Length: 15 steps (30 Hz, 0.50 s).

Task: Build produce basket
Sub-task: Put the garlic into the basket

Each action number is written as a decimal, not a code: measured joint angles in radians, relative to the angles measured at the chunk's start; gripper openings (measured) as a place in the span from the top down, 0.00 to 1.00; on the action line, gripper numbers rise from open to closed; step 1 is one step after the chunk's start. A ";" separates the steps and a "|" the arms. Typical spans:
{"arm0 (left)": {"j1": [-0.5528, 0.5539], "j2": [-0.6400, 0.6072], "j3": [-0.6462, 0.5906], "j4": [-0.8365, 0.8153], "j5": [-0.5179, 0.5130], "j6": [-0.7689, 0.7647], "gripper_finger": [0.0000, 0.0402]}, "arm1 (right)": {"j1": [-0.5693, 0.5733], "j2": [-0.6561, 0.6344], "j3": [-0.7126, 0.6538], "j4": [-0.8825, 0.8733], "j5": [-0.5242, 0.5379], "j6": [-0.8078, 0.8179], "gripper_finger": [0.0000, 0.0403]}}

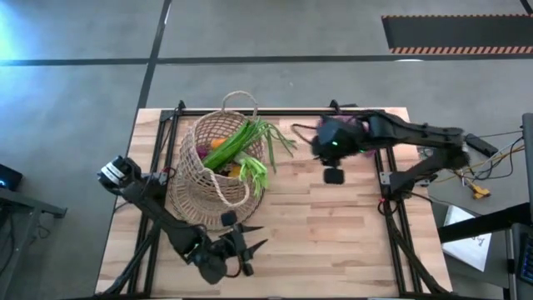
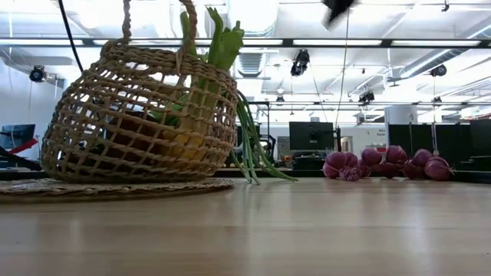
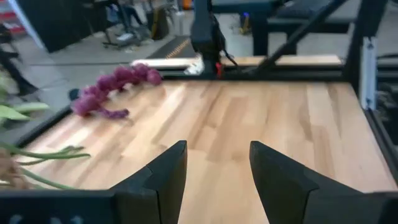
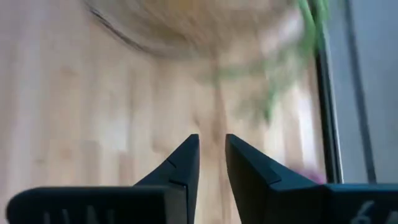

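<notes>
Bare wooden tabletop (image 2: 307,230) fills the front of the low view, and it is the biggest thing in sight, with everything else placed off the basket (image 1: 210,167). That large woven basket stands upright, leaning a little, on the left half of the table, its mouth turned toward the middle, with the leek (image 1: 236,143) and its green tops poking out, orange peppers (image 1: 218,143) tucked beside it and green beans (image 1: 258,173) spilling at the rim. Right of the basket, well apart from it and near the far edge, lies the purple string of onions (image 2: 387,162), not yet packed. Above those onions hangs the right gripper (image 4: 211,155), its fingers only a narrow slit apart and nothing between them; its view is blurred, so it looks to be on the move. On the near side of the basket, by the table's front edge, waits the left gripper (image 3: 217,168), fingers moderately apart and empty, pointing across the boards toward the onions. My reading is that the basket is partly filled and the onion string is the piece in hand. Next the right gripper would need to spread its fingers, drop onto the string, close on a bulb or the stalk, and carry it across into the basket's mouth.
</notes>
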 joint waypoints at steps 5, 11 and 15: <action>0.013 -0.025 -0.059 0.004 0.108 -0.055 0.60 | -0.078 -0.215 -0.396 0.084 0.133 0.142 0.85; 0.011 -0.071 -0.179 0.005 0.170 -0.169 0.60 | -0.214 -0.300 -0.737 0.304 0.094 0.139 0.78; 0.010 -0.101 -0.260 0.005 0.176 -0.261 0.60 | -0.289 -0.242 -0.856 0.473 0.041 0.124 0.66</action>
